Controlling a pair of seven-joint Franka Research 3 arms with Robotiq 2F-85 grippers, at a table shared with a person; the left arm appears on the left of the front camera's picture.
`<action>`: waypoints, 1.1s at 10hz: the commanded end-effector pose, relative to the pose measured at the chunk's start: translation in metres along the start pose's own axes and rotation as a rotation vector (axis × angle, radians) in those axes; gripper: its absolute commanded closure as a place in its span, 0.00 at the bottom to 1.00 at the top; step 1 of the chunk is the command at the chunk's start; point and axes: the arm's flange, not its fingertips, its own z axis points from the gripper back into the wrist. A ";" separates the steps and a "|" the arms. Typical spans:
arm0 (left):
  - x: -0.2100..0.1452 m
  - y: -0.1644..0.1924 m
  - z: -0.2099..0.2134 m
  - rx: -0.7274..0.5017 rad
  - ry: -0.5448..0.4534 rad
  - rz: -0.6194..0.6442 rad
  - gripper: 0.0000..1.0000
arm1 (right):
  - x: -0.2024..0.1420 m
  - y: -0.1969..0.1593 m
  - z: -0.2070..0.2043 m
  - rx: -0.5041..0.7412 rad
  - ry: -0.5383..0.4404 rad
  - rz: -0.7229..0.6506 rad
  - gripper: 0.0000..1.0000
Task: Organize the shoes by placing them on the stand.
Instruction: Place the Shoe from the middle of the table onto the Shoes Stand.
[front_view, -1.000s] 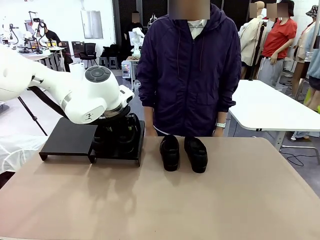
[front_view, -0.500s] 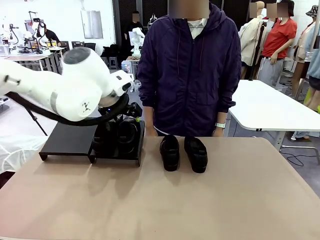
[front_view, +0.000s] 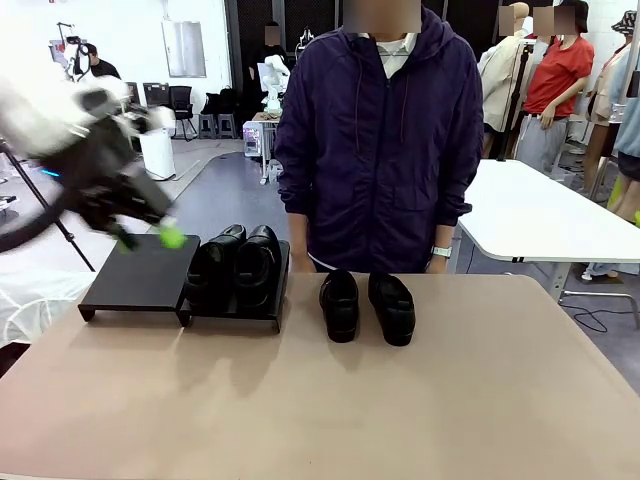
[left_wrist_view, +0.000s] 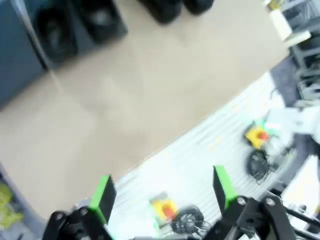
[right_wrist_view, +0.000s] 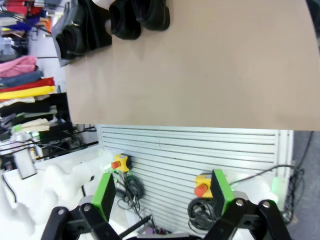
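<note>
Two loafers (front_view: 340, 303) sit side by side on the counter (front_view: 400, 400) toward twelve o'clock, just right of the stand (front_view: 140, 275) at ten, whose right platform carries the other pair (front_view: 258, 262). Glossy leather likely slips, so the stiffer heel collar seems the best hold. Left pincer (front_view: 148, 240), blurred above the stand's bare platform, gapes wide and empty; right pincer (right_wrist_view: 162, 192) likewise.

The stand (front_view: 150, 288) sits at the table's (front_view: 420, 400) far left, its two platforms side by side. The left platform (front_view: 135, 270) is bare. On the right platform (front_view: 232, 312) a shoe (front_view: 215, 262) and a second shoe (front_view: 258, 260) stand side by side, touching. To the right of the stand, on the table itself, a third shoe (front_view: 339, 303) and a fourth shoe (front_view: 391, 307) lie next to each other, just apart. The person (front_view: 378, 140) stands behind them at the far edge.
</note>
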 end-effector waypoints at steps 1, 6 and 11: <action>-0.023 0.048 0.075 -0.028 -0.070 0.139 0.00 | 0.001 0.000 0.002 0.035 0.001 0.022 0.00; -0.070 0.152 0.096 -0.144 -0.453 0.391 0.00 | 0.001 0.000 0.002 0.035 0.001 0.022 0.00; -0.090 0.153 0.126 -0.175 -0.291 0.351 0.00 | 0.001 0.000 0.002 0.035 0.001 0.022 0.00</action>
